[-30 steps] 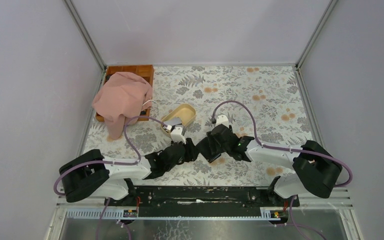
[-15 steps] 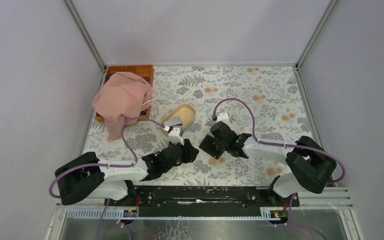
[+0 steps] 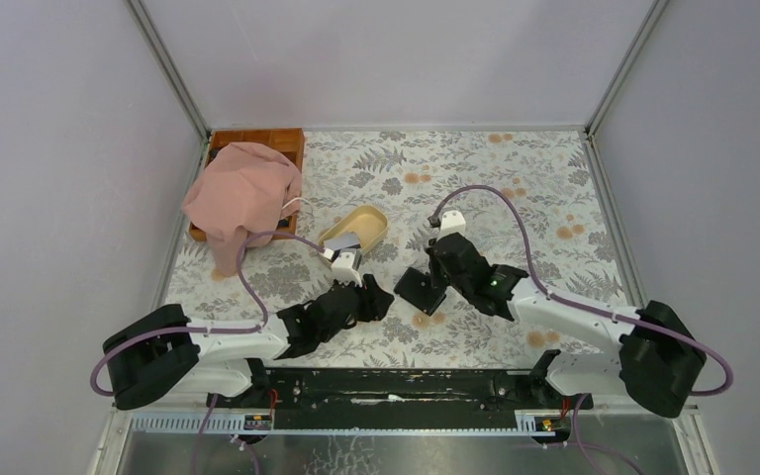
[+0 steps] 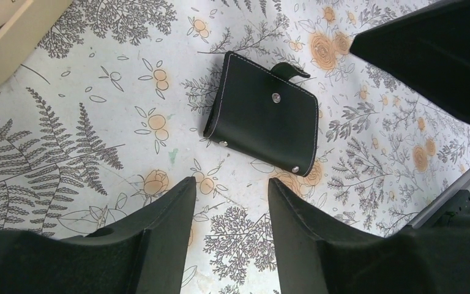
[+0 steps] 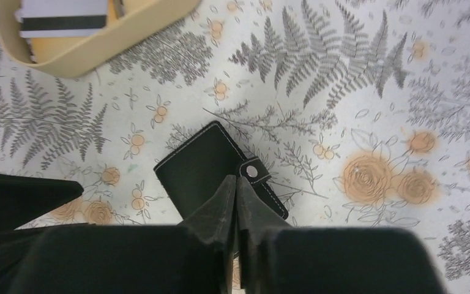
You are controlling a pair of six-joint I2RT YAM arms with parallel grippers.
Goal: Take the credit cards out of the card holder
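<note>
So the left jaws (image 4: pixel 231 184) sit low over the counter (image 3: pixel 515 188), near its front edge. They're two wide matte black pads, parted about halfway with nothing between them, just bare floral tablecloth showing in the gap. Not touching anything that I can see.

Just past them is the card holder (image 4: pixel 263 119). It's lying flat and folded shut, squarish, in smooth black leather with pale stitching round the edge, a tiny shiny stud (image 4: pixel 276 97) on its face and a little closing tab sticking out one side. From the left wrist view there's open cloth on every side of it.

The right jaws (image 5: pixel 236 180) are clenched tight, pad against pad, empty, with the tips right over the holder by that tab. Can't tell if they're actually touching the leather or just above it.

A bit further out, off to the left, is the beige oval dish (image 5: pixel 128 33), smooth with a raised rim. One credit card (image 5: pixel 64 15) is lying in it, pale with a dark stripe.

At the back left corner a rumpled pink cloth (image 3: pixel 242 193) is draped over a wooden tray (image 3: pixel 282 139), up against the wall. The right and far parts of the counter are open tablecloth out to the grey walls (image 3: pixel 406 59).
</note>
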